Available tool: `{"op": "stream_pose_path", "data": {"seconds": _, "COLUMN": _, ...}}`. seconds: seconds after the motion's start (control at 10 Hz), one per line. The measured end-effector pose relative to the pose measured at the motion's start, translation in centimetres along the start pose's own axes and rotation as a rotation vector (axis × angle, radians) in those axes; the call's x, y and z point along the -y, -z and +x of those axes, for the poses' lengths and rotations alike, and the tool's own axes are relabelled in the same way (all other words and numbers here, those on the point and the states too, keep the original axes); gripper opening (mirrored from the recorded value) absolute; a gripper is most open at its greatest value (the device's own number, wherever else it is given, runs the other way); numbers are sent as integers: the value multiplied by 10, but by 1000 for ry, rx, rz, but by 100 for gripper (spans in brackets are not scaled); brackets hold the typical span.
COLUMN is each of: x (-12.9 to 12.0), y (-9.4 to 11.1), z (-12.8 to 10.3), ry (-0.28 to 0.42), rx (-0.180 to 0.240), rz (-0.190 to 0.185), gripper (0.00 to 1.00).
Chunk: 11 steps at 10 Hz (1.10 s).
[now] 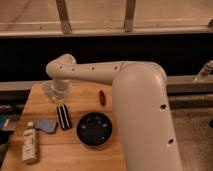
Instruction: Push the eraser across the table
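Note:
The eraser point(64, 117), a small black block with white lengthwise stripes, lies on the light wooden table point(75, 157) left of centre. My white arm reaches in from the right, and its wrist bends down over the table's back left. The gripper point(60, 99) hangs above the table. I cannot tell whether it touches the eraser.
A clear cup point(50, 90) stands right beside the gripper on its left. A black bowl point(95, 130) sits right of the eraser. A small red object point(101, 97) lies behind the bowl. A blue-grey pad point(46, 125) and a bottle point(30, 143) lie at the front left.

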State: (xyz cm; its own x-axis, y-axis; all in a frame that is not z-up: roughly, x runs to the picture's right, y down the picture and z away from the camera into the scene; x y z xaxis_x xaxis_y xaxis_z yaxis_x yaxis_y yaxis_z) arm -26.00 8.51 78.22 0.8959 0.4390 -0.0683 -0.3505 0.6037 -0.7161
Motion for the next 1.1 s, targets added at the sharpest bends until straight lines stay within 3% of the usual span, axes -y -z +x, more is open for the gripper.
{"op": "stream_pose_path", "data": {"seconds": 0.3, "x": -16, "y": -53, "z": -16, "ry": 52, "rx": -33, "rz": -94, "gripper": 0}}
{"op": "stream_pose_path", "data": {"seconds": 0.7, "x": -25, "y": -73, "z": -18, "ry": 72, "rx": -57, "rz": -171, "gripper": 0}}
{"op": "stream_pose_path", "data": {"seconds": 1.1, "x": -19, "y": -102, "z": -14, "ry": 67, "rx": -80, "rz": -261, "gripper": 0}}
